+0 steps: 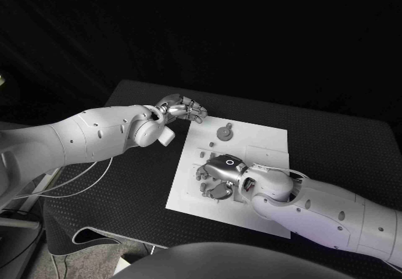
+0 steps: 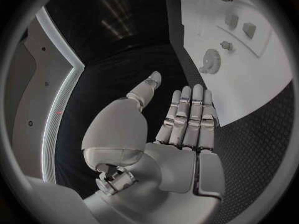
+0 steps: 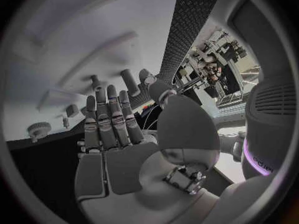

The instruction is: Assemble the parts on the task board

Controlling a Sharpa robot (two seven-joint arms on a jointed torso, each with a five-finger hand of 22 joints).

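The silver right hand [image 1: 216,174] hovered low over the near half of the flat white task board [image 1: 264,139], fingers extended and holding nothing. The small grey toothed gear part [image 1: 225,132] lay beyond it, nearer the silver left hand [image 1: 178,108], itself open-fingered and holding nothing at the board's far-left corner. No legible writing.

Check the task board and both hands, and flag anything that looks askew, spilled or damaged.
Nothing stands out. The task board lies flat on the black table, with a gear near its far edge. The left hand hovers at the board's far corner, holding nothing; the right hand is over the board's near parts.
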